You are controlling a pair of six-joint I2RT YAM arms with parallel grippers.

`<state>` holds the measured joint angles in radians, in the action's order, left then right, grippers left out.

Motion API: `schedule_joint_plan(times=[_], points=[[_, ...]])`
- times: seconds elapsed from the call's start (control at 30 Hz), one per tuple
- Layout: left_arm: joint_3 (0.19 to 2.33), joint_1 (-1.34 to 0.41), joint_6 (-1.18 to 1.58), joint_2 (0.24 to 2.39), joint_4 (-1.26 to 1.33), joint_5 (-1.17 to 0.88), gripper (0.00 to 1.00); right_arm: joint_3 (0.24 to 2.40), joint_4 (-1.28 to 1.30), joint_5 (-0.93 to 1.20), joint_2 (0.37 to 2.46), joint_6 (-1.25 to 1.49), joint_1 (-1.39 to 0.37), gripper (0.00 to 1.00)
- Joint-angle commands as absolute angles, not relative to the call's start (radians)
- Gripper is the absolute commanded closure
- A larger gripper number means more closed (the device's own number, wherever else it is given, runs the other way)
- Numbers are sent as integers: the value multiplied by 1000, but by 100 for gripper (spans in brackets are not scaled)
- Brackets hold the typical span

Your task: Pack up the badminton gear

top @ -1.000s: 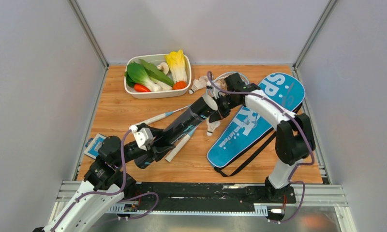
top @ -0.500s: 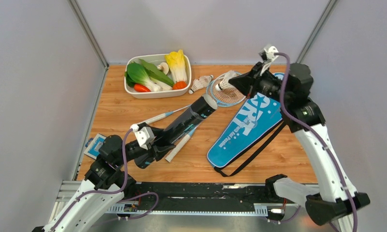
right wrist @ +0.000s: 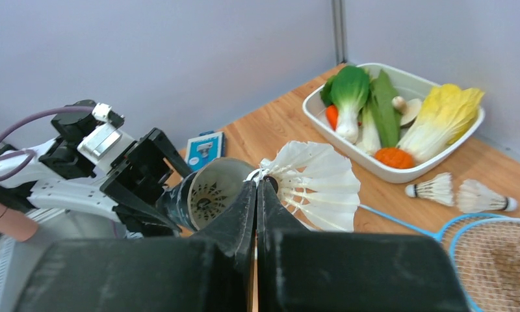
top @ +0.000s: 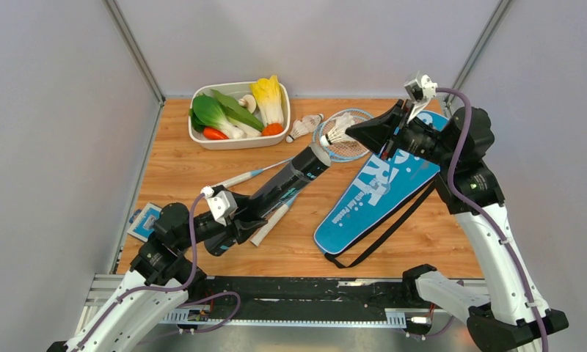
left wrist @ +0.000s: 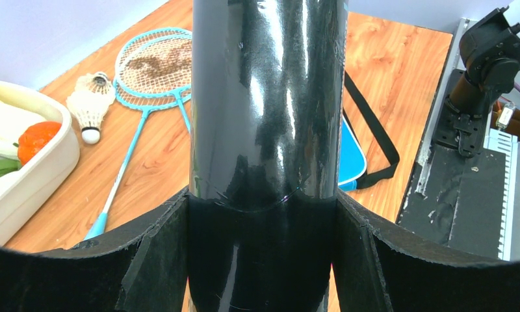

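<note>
My left gripper [top: 238,221] [left wrist: 262,211] is shut on the lower end of the long black tube [top: 287,180] [left wrist: 264,97], holding it tilted with its open mouth [right wrist: 212,192] toward the right arm. My right gripper [top: 355,132] [right wrist: 257,185] hangs in the air, shut on the feather edge of a white shuttlecock [top: 337,134] [right wrist: 316,185] just right of the tube mouth. Two light-blue rackets [top: 345,147] [left wrist: 156,65] lie under the tube. Two more shuttlecocks [top: 303,127] [left wrist: 91,107] lie by the tray. The blue cover [top: 382,183] lies at right.
A white tray [top: 202,139] [right wrist: 374,168] of toy vegetables stands at the back left. A small blue-and-white card [top: 144,220] [right wrist: 204,148] lies near the left edge. The cover's black strap [top: 378,238] loops toward the front edge. Grey walls enclose three sides.
My right arm has lifted the shuttlecock off the table by the tube and swung up and back to the right. The left arm and tube have barely moved.
</note>
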<state>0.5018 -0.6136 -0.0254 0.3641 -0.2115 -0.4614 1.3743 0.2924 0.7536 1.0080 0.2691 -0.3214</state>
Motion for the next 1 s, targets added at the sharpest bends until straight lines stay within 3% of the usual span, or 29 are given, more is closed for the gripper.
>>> schedule_joint_plan(times=[0.0,0.43,0.97], points=[[511,-615,-37,360,-148,-473,71,1336,245,852,1008,320,-348,100],[511,-615,-38,370,-142,-493,71,1197,50,979,1017,459,-445,100],[497,-615,-43,334,-130,-499,72,1129,26,953,1071,449,-543,98]])
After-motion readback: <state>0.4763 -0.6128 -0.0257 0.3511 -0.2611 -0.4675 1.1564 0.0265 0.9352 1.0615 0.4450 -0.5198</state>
